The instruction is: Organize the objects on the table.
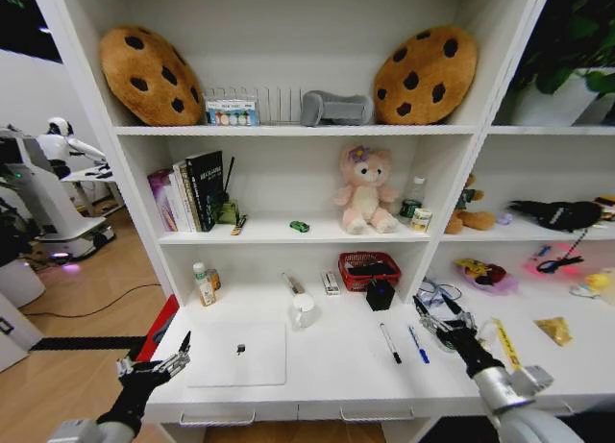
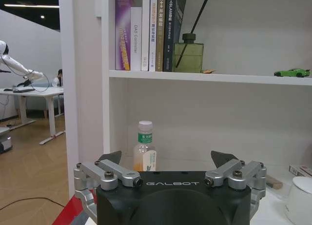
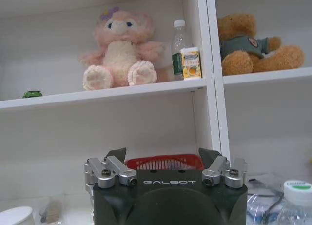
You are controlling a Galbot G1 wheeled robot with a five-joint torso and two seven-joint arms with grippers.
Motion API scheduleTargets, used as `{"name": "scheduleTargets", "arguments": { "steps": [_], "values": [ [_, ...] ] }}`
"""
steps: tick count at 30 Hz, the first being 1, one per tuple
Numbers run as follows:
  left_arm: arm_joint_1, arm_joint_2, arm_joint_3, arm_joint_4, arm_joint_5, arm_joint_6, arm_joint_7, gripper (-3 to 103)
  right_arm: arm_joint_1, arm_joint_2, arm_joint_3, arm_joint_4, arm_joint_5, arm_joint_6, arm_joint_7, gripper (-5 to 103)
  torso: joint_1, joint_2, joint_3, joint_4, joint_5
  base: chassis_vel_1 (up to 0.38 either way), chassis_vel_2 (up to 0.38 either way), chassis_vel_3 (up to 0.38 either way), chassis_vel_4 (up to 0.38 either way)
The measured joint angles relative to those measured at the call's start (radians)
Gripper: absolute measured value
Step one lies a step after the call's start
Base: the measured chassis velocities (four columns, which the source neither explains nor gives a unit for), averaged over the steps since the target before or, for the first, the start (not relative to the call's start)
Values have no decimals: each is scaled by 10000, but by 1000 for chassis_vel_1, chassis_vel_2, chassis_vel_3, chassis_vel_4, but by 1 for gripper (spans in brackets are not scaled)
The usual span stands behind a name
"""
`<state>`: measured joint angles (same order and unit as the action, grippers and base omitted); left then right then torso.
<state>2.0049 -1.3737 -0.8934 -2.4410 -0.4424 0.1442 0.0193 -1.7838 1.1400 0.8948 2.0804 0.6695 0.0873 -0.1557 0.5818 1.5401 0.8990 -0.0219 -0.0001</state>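
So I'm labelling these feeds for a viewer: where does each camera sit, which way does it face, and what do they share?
Head view: from the robot's head, facing forward and down at the table and shelves; both arms show, left hand and right hand open.
Left wrist view: behind the left hand, facing the books and a bottle.
Right wrist view: behind the right hand, facing the pink bear and red basket.
Shared: the green toy car shows in all three.

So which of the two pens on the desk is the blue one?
Find the closed laptop on the white table. To its right lie two pens: the blue pen is the one nearer the right gripper, beyond the black pen.
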Motion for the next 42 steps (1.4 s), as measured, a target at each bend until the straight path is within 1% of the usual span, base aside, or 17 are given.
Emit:
{"name": "scheduleTargets", "arguments": {
  "steps": [5,11,18,20,21,22,23,25,26,27,28,29,31,33,35,39,42],
  "values": [
    [0,0,0,0,0,0,1,100,217,109,-286,-196,-119,1,-126,86,0,0,0,3,-1,0,0,0,0],
    [0,0,0,0,0,0,0,100,879,-72,-843,-966,-258,-1,-247,97,4,-2,2,2,1,-60,-84,71,68],
    [1,0,0,0,0,0,0,100,1294,-10,-1480,-1286,-536,143,-122,100,3,-3,2,2,3,-179,-197,181,173],
    [0,0,1,0,0,0,1,100,1501,-4,-1927,-1321,-691,127,246,100,1,-1,2,2,3,-147,-204,167,143],
    [0,-2,2,-3,0,0,5,100,1644,-9,-2266,-1300,-781,-73,611,100,3,-3,3,9,11,-53,-161,129,77],
    [0,-2,2,-3,0,0,5,100,1644,-9,-2266,-1300,-781,-73,611,100,3,-3,3,9,11,-53,-161,129,77],
    [0,-2,3,-2,0,0,5,100,1757,2,-2528,-1257,-854,-281,947,100,2,-3,3,2,11,-53,-71,86,77],
    [0,-1,3,-2,0,0,5,100,2024,75,-3083,-1192,-1001,-755,1721,100,2,-1,0,-5,-10,-1,-35,12,6],
    [0,-1,3,-2,0,0,5,100,2024,75,-3083,-1192,-1001,-755,1721,100,2,-1,0,-5,-10,0,0,0,0],
    [0,0,2,-2,0,0,5,100,2190,134,-3429,-1200,-1009,-1062,2117,100,4,-3,2,0,1,-37,71,-17,-50],
    [0,0,1,-2,0,-1,5,100,2388,169,-3786,-1269,-999,-1321,2467,100,3,-2,2,3,-1,43,71,-58,-33],
    [0,0,1,-2,0,-1,5,100,2388,169,-3786,-1269,-999,-1321,2467,100,3,-2,2,3,-1,43,71,-58,-33],
    [0,1,-2,-2,0,-1,-2,100,2754,234,-4318,-1535,-1025,-1642,2795,100,3,-2,1,7,-4,56,72,-42,-71],
    [0,2,-2,-2,0,-1,-3,100,2929,262,-4523,-1662,-1033,-1785,2903,100,3,-2,1,6,-2,43,54,-21,-33],
    [0,1,-2,-2,0,-1,-4,100,3216,299,-4779,-1908,-1033,-2177,3174,100,2,-2,1,0,-1,0,0,0,0],
    [0,0,-1,-2,0,0,-3,100,3387,206,-4884,-2191,-1045,-2339,3219,100,3,-2,1,0,2,0,0,0,0],
    [0,0,0,-2,0,0,-2,100,3693,-87,-5100,-2581,-1015,-2495,3221,100,1,-2,1,0,1,0,0,0,0]
  ]
}}
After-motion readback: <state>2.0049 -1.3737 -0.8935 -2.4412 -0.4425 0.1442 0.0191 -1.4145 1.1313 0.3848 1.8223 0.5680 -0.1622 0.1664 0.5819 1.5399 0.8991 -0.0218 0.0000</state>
